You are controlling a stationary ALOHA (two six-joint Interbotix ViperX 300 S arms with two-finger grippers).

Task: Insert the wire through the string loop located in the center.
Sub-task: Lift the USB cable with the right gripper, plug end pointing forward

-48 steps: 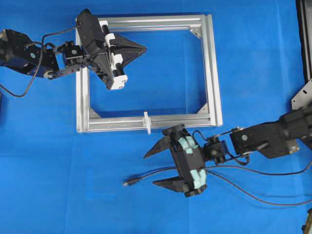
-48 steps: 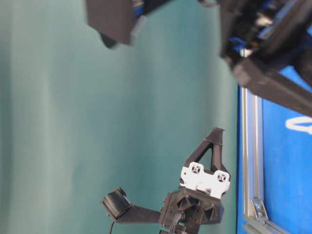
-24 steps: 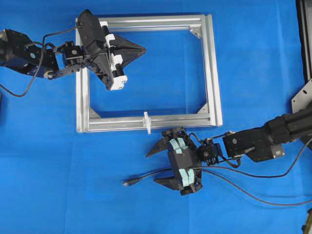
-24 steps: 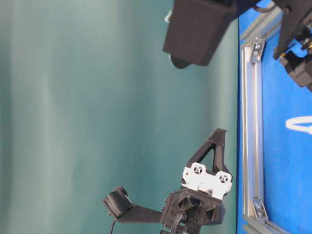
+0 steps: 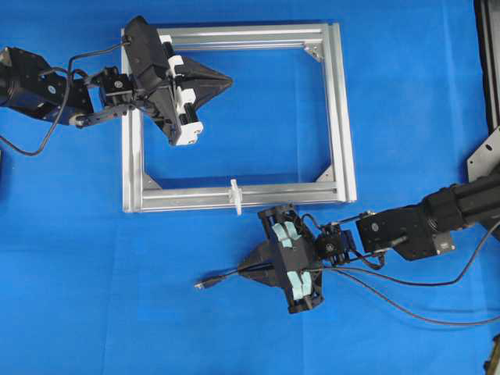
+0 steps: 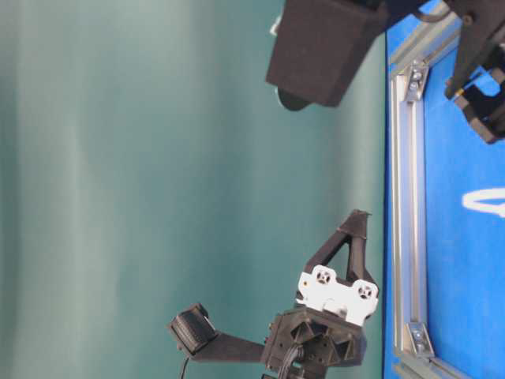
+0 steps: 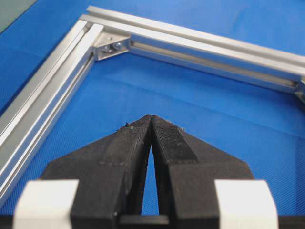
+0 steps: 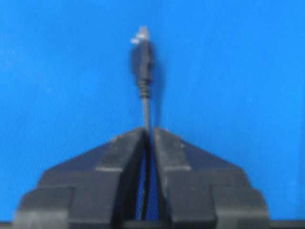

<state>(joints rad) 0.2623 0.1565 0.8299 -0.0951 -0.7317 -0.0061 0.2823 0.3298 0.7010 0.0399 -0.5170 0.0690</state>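
The wire (image 5: 223, 276) lies on the blue mat below the frame, its small dark plug (image 5: 201, 284) pointing left. My right gripper (image 5: 242, 270) is shut on the wire a short way behind the plug. In the right wrist view the plug (image 8: 142, 59) sticks out ahead of the closed gripper (image 8: 148, 131). The string loop (image 5: 233, 195), tiny and white, sits at the middle of the frame's near bar, above the right gripper. My left gripper (image 5: 229, 79) hovers shut and empty inside the frame's upper left; its tips (image 7: 151, 118) meet over bare mat.
The silver aluminium frame (image 5: 344, 117) lies flat on the blue mat, with corner brackets (image 7: 112, 45) inside. The wire's slack (image 5: 406, 312) trails right beneath the right arm. A metal bracket (image 5: 484, 156) stands at the right edge. In the table-level view the white loop (image 6: 483, 202) shows beside the frame bar (image 6: 402, 197).
My right gripper came down over the wire and closed on it; its jaws were wide apart in both earlier frames. The plug shifted slightly left. The left arm stayed still.
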